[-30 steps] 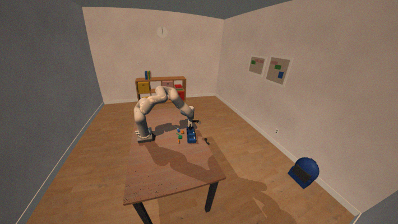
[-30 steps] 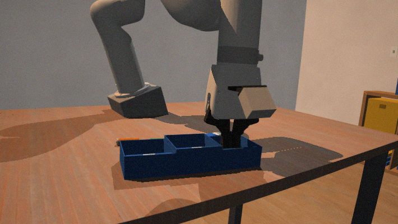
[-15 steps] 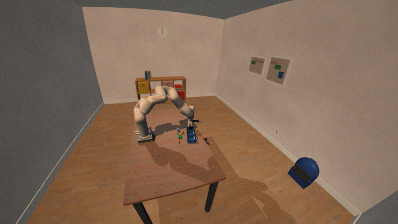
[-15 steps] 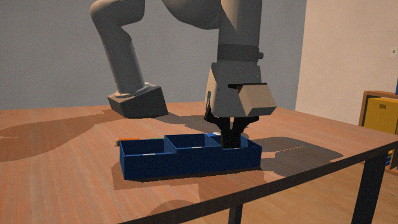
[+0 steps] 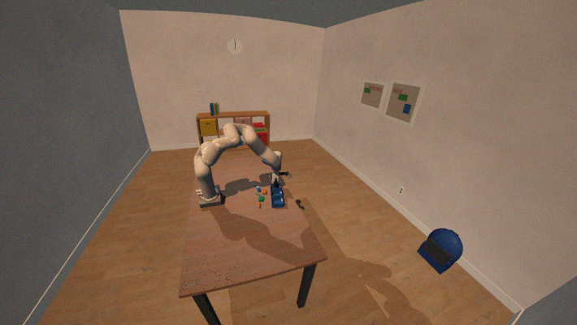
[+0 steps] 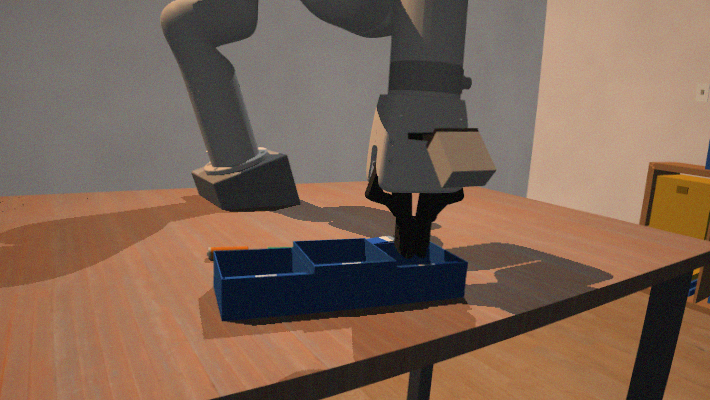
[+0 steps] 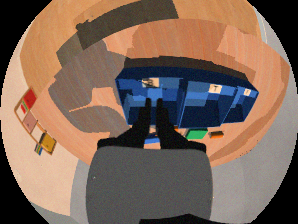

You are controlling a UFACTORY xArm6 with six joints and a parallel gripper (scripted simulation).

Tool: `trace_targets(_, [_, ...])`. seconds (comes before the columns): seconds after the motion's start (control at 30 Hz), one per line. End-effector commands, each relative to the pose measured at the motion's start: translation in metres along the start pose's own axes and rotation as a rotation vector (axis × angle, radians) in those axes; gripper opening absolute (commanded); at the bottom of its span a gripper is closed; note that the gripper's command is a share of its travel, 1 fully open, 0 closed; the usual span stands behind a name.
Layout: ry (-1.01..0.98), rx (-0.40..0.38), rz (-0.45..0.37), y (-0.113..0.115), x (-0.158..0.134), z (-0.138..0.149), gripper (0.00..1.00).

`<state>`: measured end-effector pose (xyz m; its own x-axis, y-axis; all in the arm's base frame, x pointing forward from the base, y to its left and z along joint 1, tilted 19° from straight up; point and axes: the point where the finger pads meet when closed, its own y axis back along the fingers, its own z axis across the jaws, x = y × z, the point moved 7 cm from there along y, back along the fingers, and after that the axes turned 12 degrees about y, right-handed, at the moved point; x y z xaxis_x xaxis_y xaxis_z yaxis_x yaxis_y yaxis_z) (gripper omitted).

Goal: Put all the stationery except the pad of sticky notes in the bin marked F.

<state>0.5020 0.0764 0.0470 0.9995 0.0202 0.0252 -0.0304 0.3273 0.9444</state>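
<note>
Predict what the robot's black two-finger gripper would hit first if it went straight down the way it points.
Most likely the floor of the end compartment of the blue three-compartment bin. The gripper seems to hang just inside its walls, though depth is unclear.
</note>
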Motion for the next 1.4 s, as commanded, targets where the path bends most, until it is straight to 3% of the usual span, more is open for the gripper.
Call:
trace_targets(0.0, [-0.001, 0.001, 0.004, 0.007, 0.001, 0.0, 0.07])
trace_targets(0.4, [-0.001, 0.001, 0.004, 0.04, 0.001, 0.0, 0.07])
trace_targets(0.53, [-0.001, 0.001, 0.004, 0.04, 0.001, 0.0, 0.07])
trace_targets(0.73, [-0.001, 0.001, 0.004, 0.09, 0.001, 0.0, 0.07])
trace_targets(0.8, [-0.001, 0.001, 0.004, 0.09, 0.001, 0.0, 0.07])
trace_targets(1.1, [-0.001, 0.002, 0.004, 0.165, 0.001, 0.0, 0.07])
trace_targets(1.37, [-0.001, 0.002, 0.004, 0.165, 0.001, 0.0, 0.07])
